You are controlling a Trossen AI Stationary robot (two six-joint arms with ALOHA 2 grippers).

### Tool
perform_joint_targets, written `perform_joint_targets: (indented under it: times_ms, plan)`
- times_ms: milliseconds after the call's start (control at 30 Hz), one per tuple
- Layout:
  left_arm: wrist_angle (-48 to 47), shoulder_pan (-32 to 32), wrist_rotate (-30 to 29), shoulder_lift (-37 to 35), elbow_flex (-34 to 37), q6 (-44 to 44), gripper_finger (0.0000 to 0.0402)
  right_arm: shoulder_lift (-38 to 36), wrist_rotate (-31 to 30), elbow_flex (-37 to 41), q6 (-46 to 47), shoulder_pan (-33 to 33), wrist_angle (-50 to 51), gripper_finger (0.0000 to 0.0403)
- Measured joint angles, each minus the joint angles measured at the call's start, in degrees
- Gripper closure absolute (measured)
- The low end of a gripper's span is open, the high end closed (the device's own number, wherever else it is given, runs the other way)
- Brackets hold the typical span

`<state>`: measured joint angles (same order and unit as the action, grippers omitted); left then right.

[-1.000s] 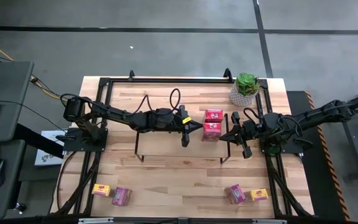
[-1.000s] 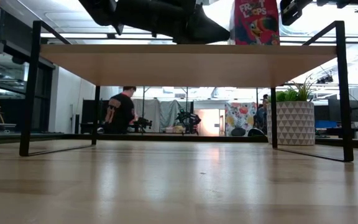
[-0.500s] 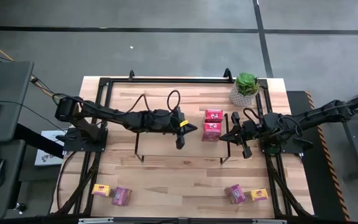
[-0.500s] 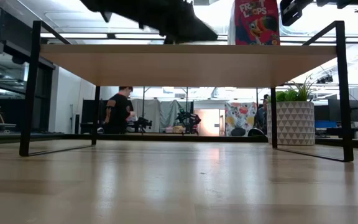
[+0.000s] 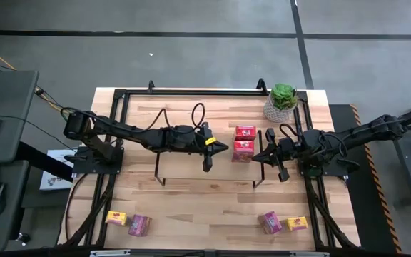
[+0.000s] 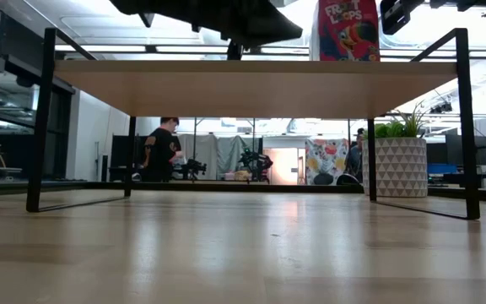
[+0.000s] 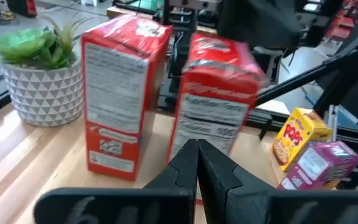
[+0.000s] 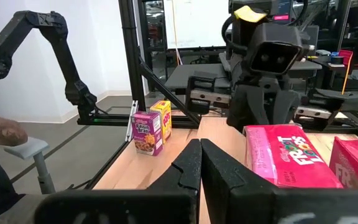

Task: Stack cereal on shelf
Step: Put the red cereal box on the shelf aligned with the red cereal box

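Red marks the only progress we count: two red cereal boxes (image 5: 245, 140) stand upright side by side on the shelf (image 5: 184, 165), toward its 3 o'clock end. Four remain on the bench (image 5: 205, 207): a yellow box (image 5: 116, 218) and a magenta box (image 5: 140, 225) near 7 o'clock, a second magenta box (image 5: 270, 222) and a second yellow box (image 5: 297, 223) near 5 o'clock. We judge the task a third done. The left gripper (image 5: 225, 147), fingers together and empty, hovers over the shelf just beside the red pair; the right gripper (image 5: 257, 156), likewise closed on nothing, waits at their 3 o'clock side.
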<state>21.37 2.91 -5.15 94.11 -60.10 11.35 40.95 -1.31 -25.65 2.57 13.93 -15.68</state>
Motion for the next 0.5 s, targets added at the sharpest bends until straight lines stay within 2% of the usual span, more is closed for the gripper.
perform_joint_targets:
  times_ms: [267, 500]
  plan:
    - [2.89, 0.03, 2.79, 2.59, -0.48, 0.52, 0.0401, 0.02, -0.01, 0.00, -0.59, -0.01, -0.48, 0.0403]
    - [2.59, 0.01, 2.82, 4.95, -3.50, 0.04, 0.0401, 0.00, 0.81, 0.00, -3.04, -0.01, -5.32, 0.0403]
